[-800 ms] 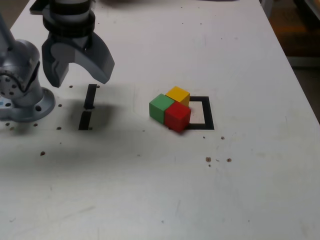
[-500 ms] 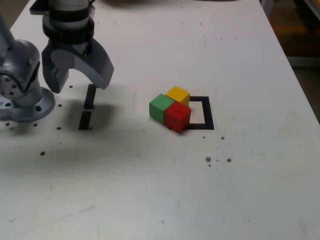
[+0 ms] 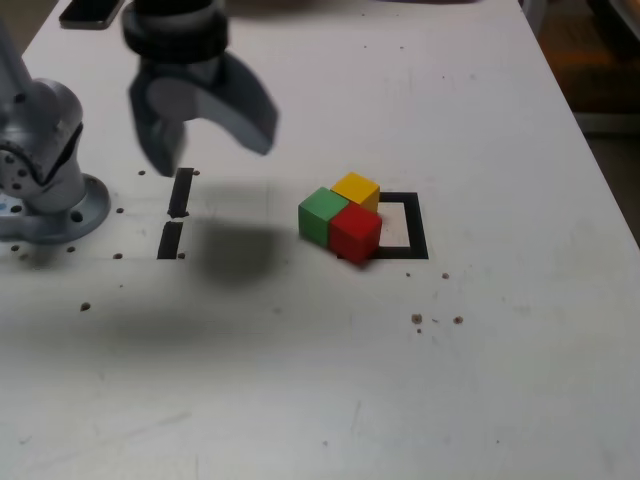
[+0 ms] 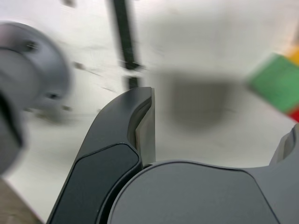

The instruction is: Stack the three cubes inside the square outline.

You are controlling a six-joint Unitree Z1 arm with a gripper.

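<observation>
Three cubes sit pressed together on the white table: green cube (image 3: 322, 214), yellow cube (image 3: 356, 190) and red cube (image 3: 355, 232). They lie on the left edge of the square outline (image 3: 408, 226) as the exterior view shows it, partly over its tape. My gripper (image 3: 205, 130) hangs above the table to the exterior view's left of the cubes, open and empty. The blurred wrist view shows both fingers (image 4: 140, 126), the green cube (image 4: 275, 84) and slivers of the red and yellow cubes at the picture's edge.
Two short black tape strips (image 3: 176, 212) lie under my gripper. The arm's grey base (image 3: 40, 170) stands at the exterior view's left edge. Small dark specks (image 3: 417, 319) dot the table. A dark flat object (image 3: 90, 10) rests at the far left corner.
My gripper has swung toward the exterior view's right, from over the base side to above the tape strips, closer to the cubes. The cubes have not moved.
</observation>
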